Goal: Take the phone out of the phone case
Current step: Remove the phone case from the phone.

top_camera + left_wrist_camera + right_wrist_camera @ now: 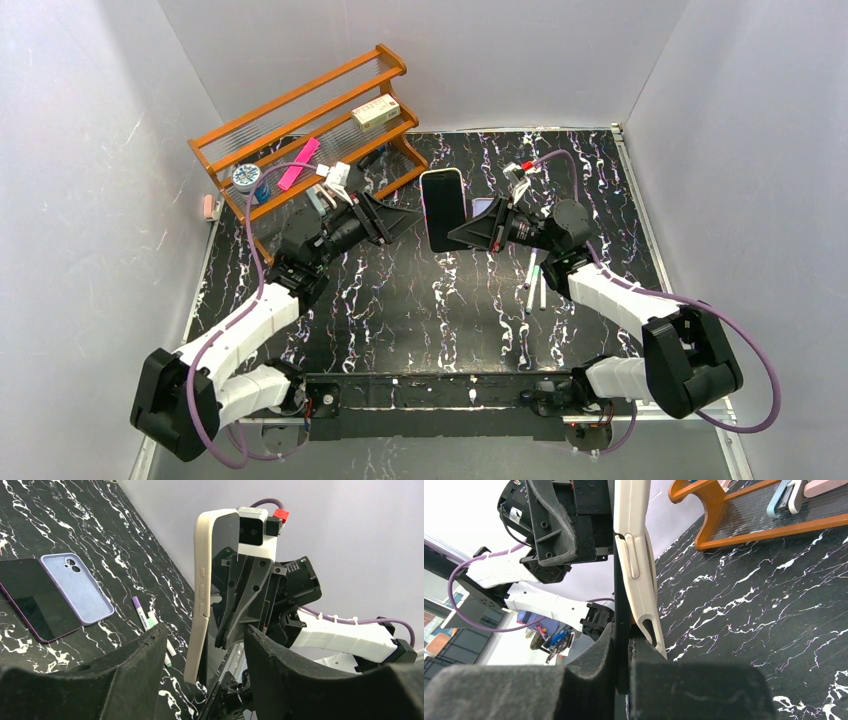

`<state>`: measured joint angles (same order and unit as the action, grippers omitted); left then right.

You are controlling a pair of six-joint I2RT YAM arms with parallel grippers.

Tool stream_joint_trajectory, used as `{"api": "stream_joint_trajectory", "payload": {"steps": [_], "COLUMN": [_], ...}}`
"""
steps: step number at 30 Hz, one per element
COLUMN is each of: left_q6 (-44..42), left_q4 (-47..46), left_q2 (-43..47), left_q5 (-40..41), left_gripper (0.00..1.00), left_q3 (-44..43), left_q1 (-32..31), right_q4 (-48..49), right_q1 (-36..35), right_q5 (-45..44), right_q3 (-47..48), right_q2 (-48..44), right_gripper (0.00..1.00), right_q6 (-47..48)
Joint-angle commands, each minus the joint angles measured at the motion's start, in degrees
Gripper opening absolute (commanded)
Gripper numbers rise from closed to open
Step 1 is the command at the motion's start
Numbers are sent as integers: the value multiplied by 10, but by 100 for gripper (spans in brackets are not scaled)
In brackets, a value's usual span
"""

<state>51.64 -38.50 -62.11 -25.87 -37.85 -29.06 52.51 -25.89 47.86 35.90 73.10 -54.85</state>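
Cream case is parting from the phone your right gripper is pinching, so be steering your spread left gripper onto its rim alone.

A robot lab booth (plain white walls, marbled table).

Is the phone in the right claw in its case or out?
Partly out: the right claw pinches the phone, and the cream case splays off it there.
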Motion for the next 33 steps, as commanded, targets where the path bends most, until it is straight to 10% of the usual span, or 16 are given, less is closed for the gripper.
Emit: {"api": "stream_joint_trajectory", "payload": {"steps": [1,33], "left_q6": [-44,-44], "left_q4": [43,34], "left_q2": [24,9], "left_q5": [-2,-22], "left_gripper": [56,67], "left_q3": [11,49], "left_q1": [1,-47], "right_q4": [51,84], "right_q1": [1,3], "right_q5": [-10,-3], "right_q3": [39,49], "right_q2": [-28,-23], "right_gripper": [1,1], "right_q6": [0,-34]}}
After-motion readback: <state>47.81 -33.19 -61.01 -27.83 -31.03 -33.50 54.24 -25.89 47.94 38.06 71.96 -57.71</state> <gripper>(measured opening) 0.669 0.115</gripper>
